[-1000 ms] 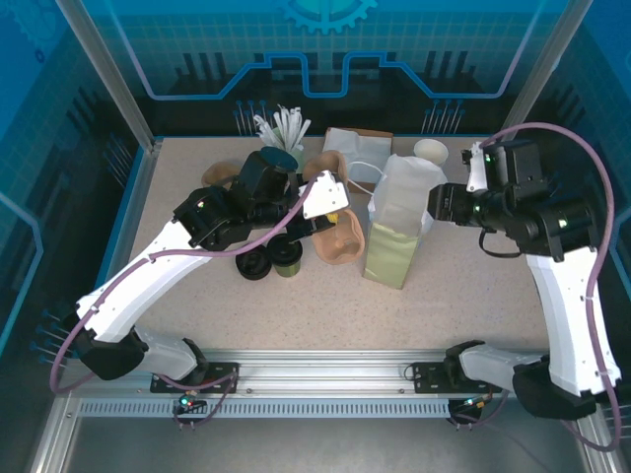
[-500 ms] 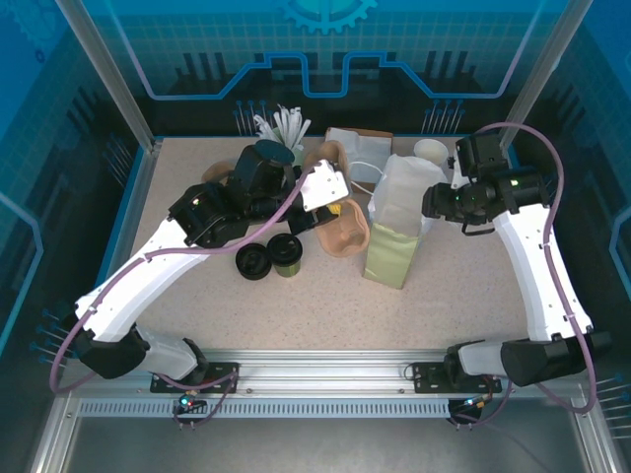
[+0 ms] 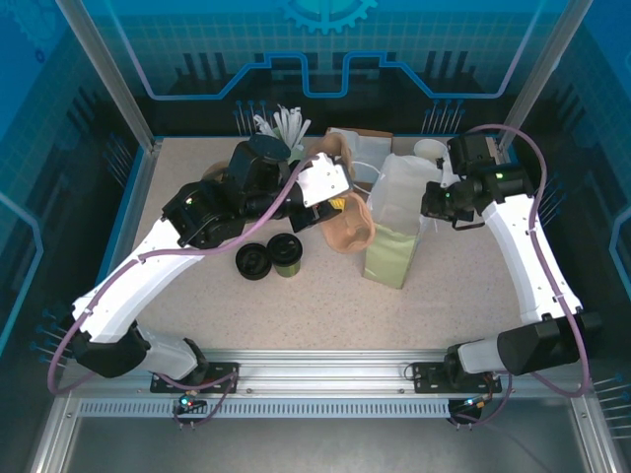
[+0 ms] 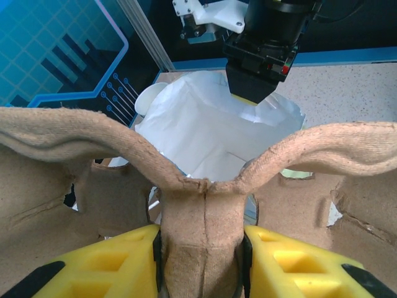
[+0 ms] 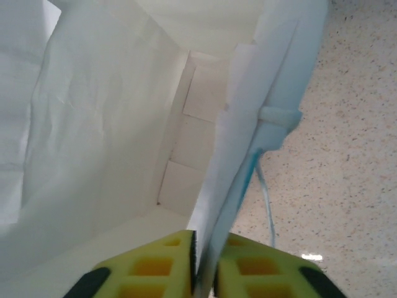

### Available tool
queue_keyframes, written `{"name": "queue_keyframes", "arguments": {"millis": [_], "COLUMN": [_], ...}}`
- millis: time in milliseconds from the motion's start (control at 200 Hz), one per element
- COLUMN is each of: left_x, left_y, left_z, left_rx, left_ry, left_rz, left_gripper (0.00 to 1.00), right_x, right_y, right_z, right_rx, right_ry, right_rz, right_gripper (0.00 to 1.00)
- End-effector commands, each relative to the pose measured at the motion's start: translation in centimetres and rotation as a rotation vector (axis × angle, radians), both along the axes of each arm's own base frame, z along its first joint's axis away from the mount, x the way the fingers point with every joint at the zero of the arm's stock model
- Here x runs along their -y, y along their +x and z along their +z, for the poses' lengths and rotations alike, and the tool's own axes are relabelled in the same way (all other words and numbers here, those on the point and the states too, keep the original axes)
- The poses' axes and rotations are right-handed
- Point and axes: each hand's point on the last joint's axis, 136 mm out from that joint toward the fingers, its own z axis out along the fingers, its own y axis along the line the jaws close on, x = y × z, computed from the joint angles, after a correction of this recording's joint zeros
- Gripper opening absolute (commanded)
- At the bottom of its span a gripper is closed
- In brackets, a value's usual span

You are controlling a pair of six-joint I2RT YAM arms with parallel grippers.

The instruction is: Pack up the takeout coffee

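Note:
The takeout coffee [image 3: 287, 253], a short olive-green cup with a black lid, stands on the table left of centre. My left gripper [image 3: 338, 204] is shut on the centre post of a brown pulp cup carrier [image 3: 351, 233] and holds it up beside the white paper bag [image 3: 397, 225]. In the left wrist view the yellow fingers [image 4: 130, 261] pinch that post [image 4: 201, 211], with the bag [image 4: 211, 124] behind it. My right gripper [image 3: 431, 205] is shut on the bag's right wall at the rim. In the right wrist view its pads [image 5: 155, 264] clamp the wall [image 5: 248, 124].
A loose black lid [image 3: 253, 261] lies just left of the coffee. Along the back stand white straws [image 3: 281, 126], a brown cardboard box of flat white paper bags [image 3: 360, 143] and a pale cup stack [image 3: 432, 150]. Bare tabletop [image 3: 325, 315] runs along the front.
My right gripper has moved left to the bag's rim and shut on its wall. The left arm has carried the pulp carrier a little up and toward the bag.

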Motion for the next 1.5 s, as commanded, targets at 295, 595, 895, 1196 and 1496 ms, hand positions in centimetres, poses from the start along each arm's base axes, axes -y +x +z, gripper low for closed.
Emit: {"name": "queue_keyframes", "arguments": {"millis": [295,595,895,1196,1496], "left_x": [2.0,3.2,4.1,4.4,4.1], "left_y": [-2.0,-2.5,-3.2,-3.7,-3.2], "left_z": [2.3,1.2,-1.5,-4.5,-6.8], "left_rx": [-0.04,-0.111,-0.218,-0.316,-0.378], "left_ry": [-0.094,-0.101,-0.082,-0.058,-0.042], "left_rz": [-0.092,-0.14,-0.173,-0.184,-0.168], "left_gripper": [0.38,0.38,0.38,0.38,0.37], "right_x": [-3.2,-6.1,-7.6,-8.3,-9.3], "right_y": [-0.7,-2.7,-4.2,-5.2,-6.2], "right_z": [3.2,4.3,5.0,5.4,5.8], "right_rx": [0.082,0.135,0.177,0.2,0.227], "right_ry": [0.047,-0.01,-0.021,-0.017,-0.02], "right_rz": [0.127,0.245,0.309,0.342,0.4], "right_gripper": [0.03,0.02,0.02,0.01,0.01]}}
